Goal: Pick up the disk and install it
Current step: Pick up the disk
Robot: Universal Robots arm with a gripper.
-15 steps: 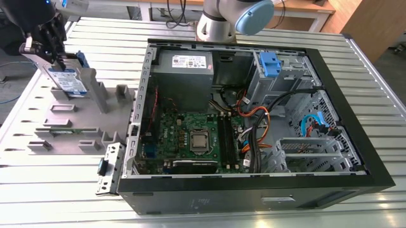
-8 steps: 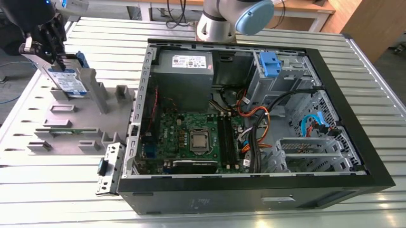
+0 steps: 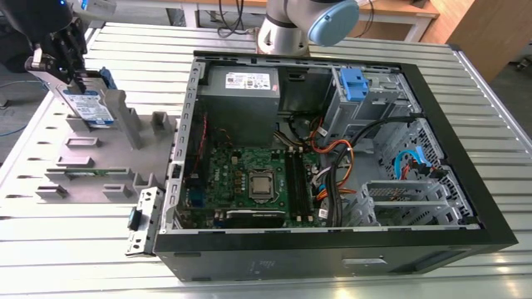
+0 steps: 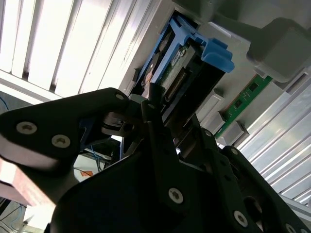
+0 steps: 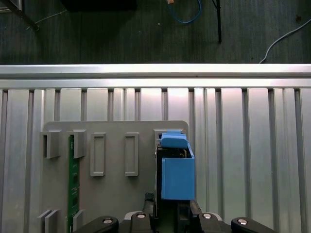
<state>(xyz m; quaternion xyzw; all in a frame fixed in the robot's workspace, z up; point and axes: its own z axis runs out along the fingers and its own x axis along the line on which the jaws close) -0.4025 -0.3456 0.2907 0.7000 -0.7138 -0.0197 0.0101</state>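
There is one open black computer case [image 3: 332, 252], one blue-framed silver disk [image 3: 90, 107] and one grey slotted holder [image 3: 83, 165]. Seemingly one green circuit strip [image 5: 74, 179].

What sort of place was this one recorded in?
Probably a robotics lab or workshop bench for computer assembly: a slotted aluminium table, an open desktop computer case on it, and a grey fixture plate holding the disk.

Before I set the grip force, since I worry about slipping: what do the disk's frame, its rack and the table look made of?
The disk has a blue frame: plastic by its look, a matte moulded surface with a soft sheen. Rack: dull, uniform grey, probably plastic, possibly painted. Table: bare metal, likely aluminium; its ribbed slats throw bright brushed reflections.
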